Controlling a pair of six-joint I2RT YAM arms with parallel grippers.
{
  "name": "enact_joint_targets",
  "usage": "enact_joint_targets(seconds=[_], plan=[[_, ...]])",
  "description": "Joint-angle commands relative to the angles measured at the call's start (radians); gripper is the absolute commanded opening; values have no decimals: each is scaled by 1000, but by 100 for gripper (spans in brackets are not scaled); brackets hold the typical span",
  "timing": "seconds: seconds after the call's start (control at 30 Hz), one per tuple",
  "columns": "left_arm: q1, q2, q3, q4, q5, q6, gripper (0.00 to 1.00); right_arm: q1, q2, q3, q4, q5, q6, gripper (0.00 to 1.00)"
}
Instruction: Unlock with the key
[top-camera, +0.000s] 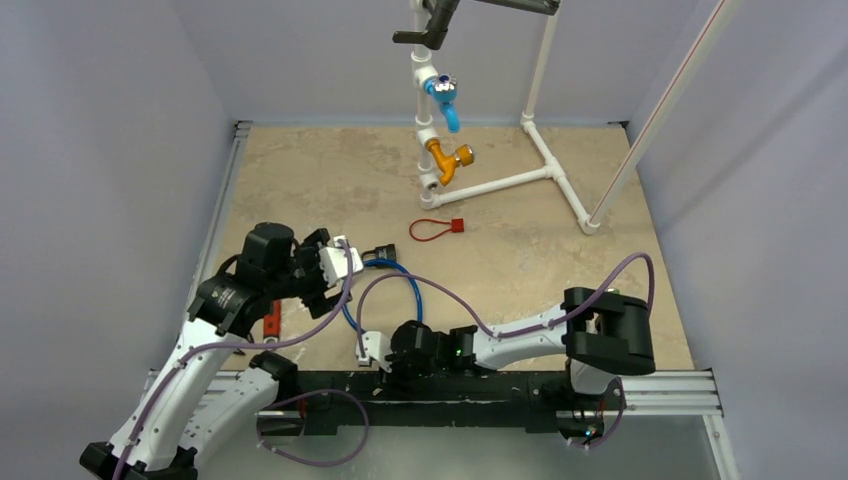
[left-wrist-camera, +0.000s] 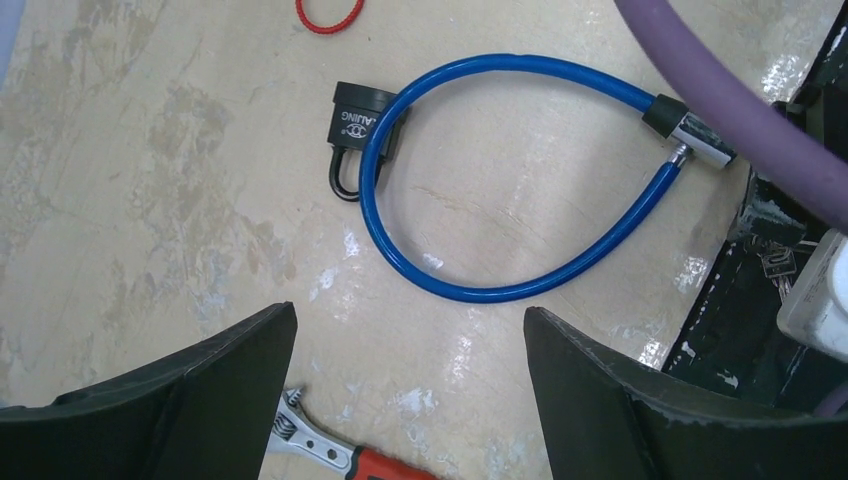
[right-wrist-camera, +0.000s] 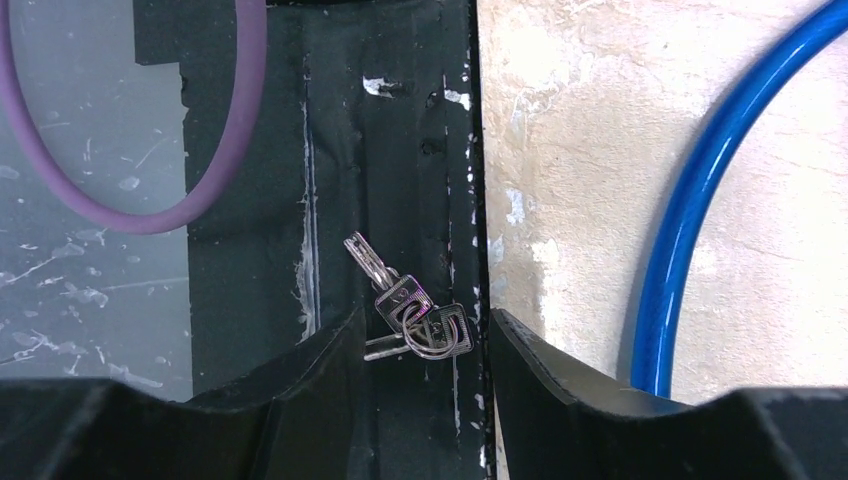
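Keys (right-wrist-camera: 400, 295), small silver ones bunched together, lie inside my open right pincer (right-wrist-camera: 427, 322); my left pincer (left-wrist-camera: 408, 312) gapes wide.

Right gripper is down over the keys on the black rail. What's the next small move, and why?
Probably close the right gripper on the keys. They lie on the black rail between its fingers, which stand apart and do not look clamped yet. The padlock waits on the table, and the left gripper hangs open near it, holding nothing.
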Motion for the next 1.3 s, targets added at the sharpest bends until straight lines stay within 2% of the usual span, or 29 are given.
enact_joint_targets(seconds=[0.0,0.13,0.3,0.47,0.6,0.73,1.0,1.07,1.13,1.27], plan=[[28,-51,18,48,15,-67,85,13,18,26,66,12,-13,46],[48,-62,9,22,29,-62,85,17,28,16,74,25,-7,40],[51,-56,19,36,24,-58,85,17,57,27,51,82,9,18],[53,-66,36,35,16,-32,85,17,66,30,41,103,24,0],[53,-73,46,15,34,-17,85,17,47,45,8,99,44,0],[53,-97,34,5,79,21,85,9,-62,29,-12,126,76,0],[53,-151,-1,-1,273,165,87,-48,-308,4,-34,132,167,0],[53,-161,-2,-13,361,184,88,-55,-372,19,-62,156,172,0],[52,-148,11,-26,446,166,89,-56,-433,43,-96,187,167,0],[53,-44,87,-68,611,13,96,-56,-521,109,-173,228,143,0]])
